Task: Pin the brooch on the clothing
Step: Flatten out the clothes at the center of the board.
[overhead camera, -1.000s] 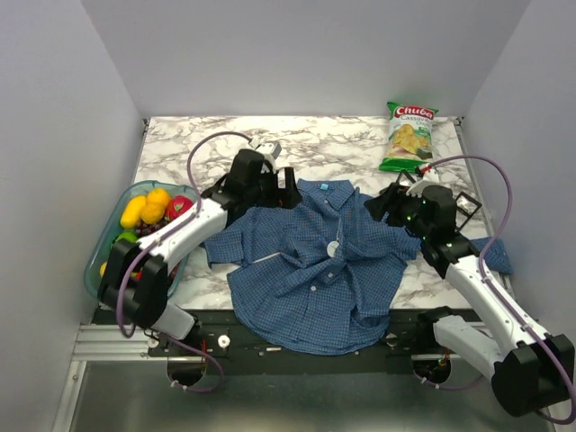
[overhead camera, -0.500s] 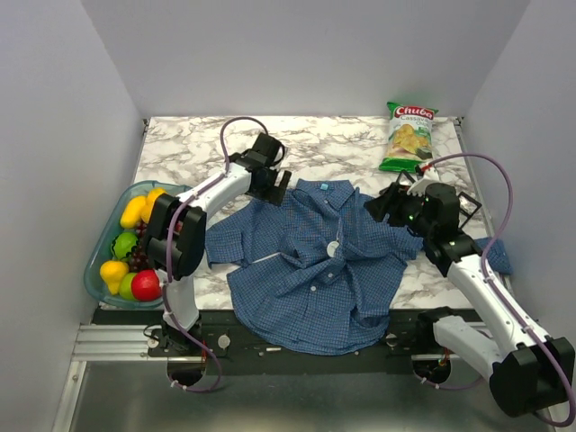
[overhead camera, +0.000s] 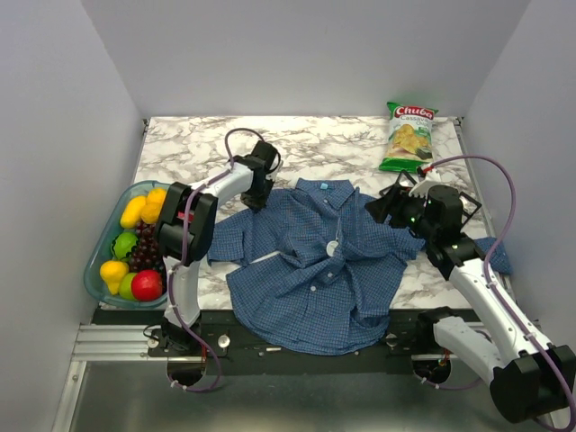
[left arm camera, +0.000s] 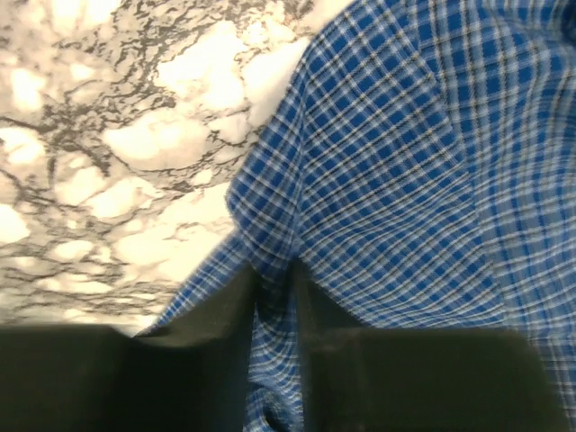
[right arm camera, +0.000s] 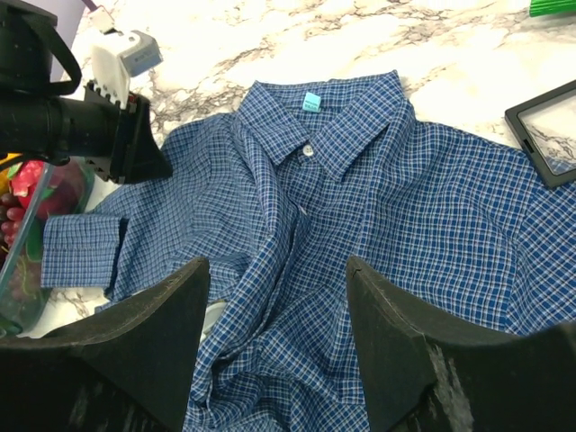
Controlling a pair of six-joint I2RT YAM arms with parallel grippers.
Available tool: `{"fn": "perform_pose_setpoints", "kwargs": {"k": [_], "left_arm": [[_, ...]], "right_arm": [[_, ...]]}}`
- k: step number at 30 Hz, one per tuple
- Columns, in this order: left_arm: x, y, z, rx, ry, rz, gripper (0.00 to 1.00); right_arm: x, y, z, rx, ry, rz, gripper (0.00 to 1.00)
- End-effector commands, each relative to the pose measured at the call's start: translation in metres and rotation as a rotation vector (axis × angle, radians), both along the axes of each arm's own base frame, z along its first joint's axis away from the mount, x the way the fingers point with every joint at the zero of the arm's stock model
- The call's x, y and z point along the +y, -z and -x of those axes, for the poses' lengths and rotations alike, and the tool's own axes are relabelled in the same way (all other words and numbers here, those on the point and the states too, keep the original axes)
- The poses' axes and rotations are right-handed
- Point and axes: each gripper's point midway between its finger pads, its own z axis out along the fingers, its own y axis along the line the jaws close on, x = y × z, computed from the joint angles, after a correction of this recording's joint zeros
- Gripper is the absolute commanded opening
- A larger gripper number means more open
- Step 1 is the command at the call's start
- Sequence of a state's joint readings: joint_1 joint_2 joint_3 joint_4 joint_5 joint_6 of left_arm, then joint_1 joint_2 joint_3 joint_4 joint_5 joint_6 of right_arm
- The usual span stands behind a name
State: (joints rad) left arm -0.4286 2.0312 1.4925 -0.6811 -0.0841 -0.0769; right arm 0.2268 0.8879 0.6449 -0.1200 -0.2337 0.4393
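I see the shirt [overhead camera: 315, 270] lying flat in the middle of the marble surface [overhead camera: 315, 139], front side up. Its collar [right arm camera: 337, 126] points to the far side and its lower hem hangs a little over the near edge. The light-blue neck label [right arm camera: 312, 100] shows inside the collar.

My left gripper [left arm camera: 274, 279] is at the far left of the shirt, at the shoulder. In the left wrist view its two fingers are pressed close together, and a fold of the checked cloth is pinched in the narrow gap between them.

My right gripper [right arm camera: 277, 265] hangs above the right side of the shirt with its fingers spread wide, and it touches nothing. The right sleeve runs under this arm toward the right edge of the surface.

A small pale round thing [overhead camera: 333, 247] lies on the shirt front near the button line. I cannot tell if it is the brooch.

A black square frame [right arm camera: 526, 147] lies on the surface just beside the right shoulder of the shirt. A green bag of chips [overhead camera: 408, 137] is at the far right, well apart from the shirt. A bowl [overhead camera: 93, 261] with fruit stands at the left edge.
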Motion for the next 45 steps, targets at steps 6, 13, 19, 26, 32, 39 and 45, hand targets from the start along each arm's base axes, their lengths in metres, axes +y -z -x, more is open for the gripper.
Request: {"fn": "perform_pose_setpoints", "kwargs": {"k": [6, 13, 19, 26, 32, 39, 45], "left_arm": [[0.032, -0.015, -0.036, -0.064, -0.106, 0.103, 0.0], [0.099, -0.051, -0.079, -0.173, -0.272, 0.102, 0.0], [0.139, -0.064, -0.095, -0.228, -0.347, 0.06, 0.0], [0.159, -0.076, -0.113, -0.262, -0.388, 0.072, 0.0], [0.156, -0.081, -0.117, -0.274, -0.387, 0.128, 0.0], [0.153, -0.08, -0.115, -0.271, -0.38, 0.146, 0.0], [0.146, -0.08, -0.116, -0.272, -0.365, 0.183, 0.0]], "right_arm": [[-0.01, 0.013, -0.001, 0.047, 0.024, 0.057, 0.7], [-0.026, 0.032, -0.023, 0.132, 0.111, 0.153, 0.7], [-0.053, 0.044, -0.046, 0.196, 0.229, 0.298, 0.7], [-0.08, 0.073, -0.074, 0.315, 0.324, 0.446, 0.7], [-0.092, 0.117, -0.087, 0.454, 0.34, 0.497, 0.69], [-0.089, 0.142, -0.094, 0.531, 0.303, 0.472, 0.67], [-0.081, 0.16, -0.084, 0.586, 0.251, 0.454, 0.65]]}}
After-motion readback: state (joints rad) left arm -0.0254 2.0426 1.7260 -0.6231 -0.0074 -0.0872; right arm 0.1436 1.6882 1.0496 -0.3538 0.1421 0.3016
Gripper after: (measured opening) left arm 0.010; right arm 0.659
